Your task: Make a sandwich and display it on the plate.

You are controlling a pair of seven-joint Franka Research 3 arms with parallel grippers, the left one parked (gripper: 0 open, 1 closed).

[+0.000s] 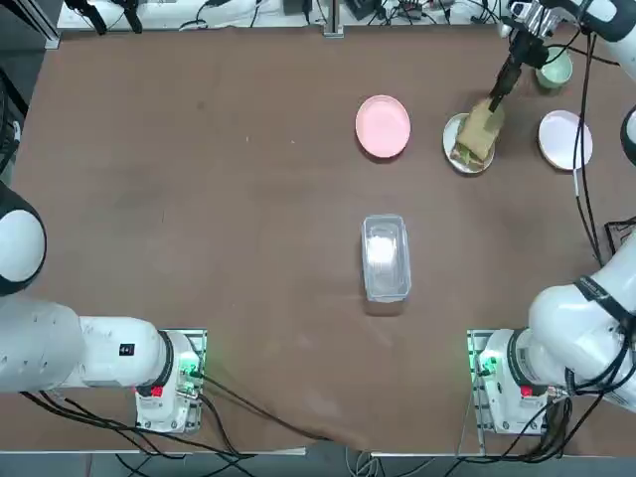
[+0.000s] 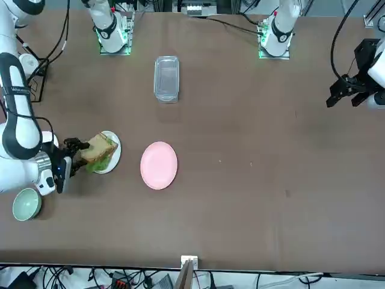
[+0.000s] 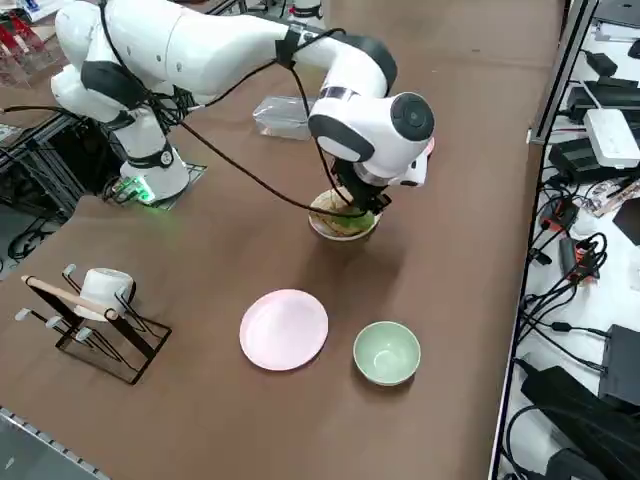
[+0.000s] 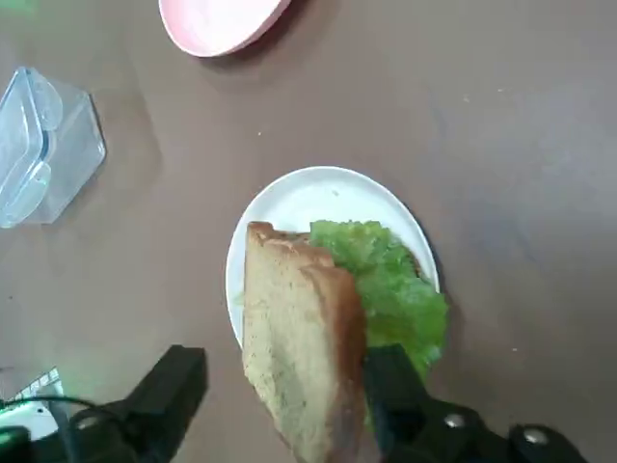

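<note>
The brown surface (image 1: 199, 199) carries, largest first, a clear lidded plastic container (image 1: 386, 256) near the centre of the top view, a pink plate (image 1: 383, 126) at about twelve o'clock from it, and the white plate (image 1: 455, 139) just past the pink one toward three o'clock. A second white plate (image 1: 564, 139) and a pale-green bowl (image 1: 555, 70) sit further out toward the right edge. On the first white plate lies the sandwich (image 4: 333, 318): green lettuce (image 4: 390, 285) spread over the lower part, and a top bread slice (image 4: 299, 342) that stands tilted on edge instead of lying flat. The right claw (image 4: 280, 391) hangs just over the plate with its jaws spread wide, one finger on each side of the tilted slice, apparently released. I judge the assembly nearly finished: the layers are on the right plate, but the top slice probably needs to settle or be nudged flat before the sandwich is properly displayed.
</note>
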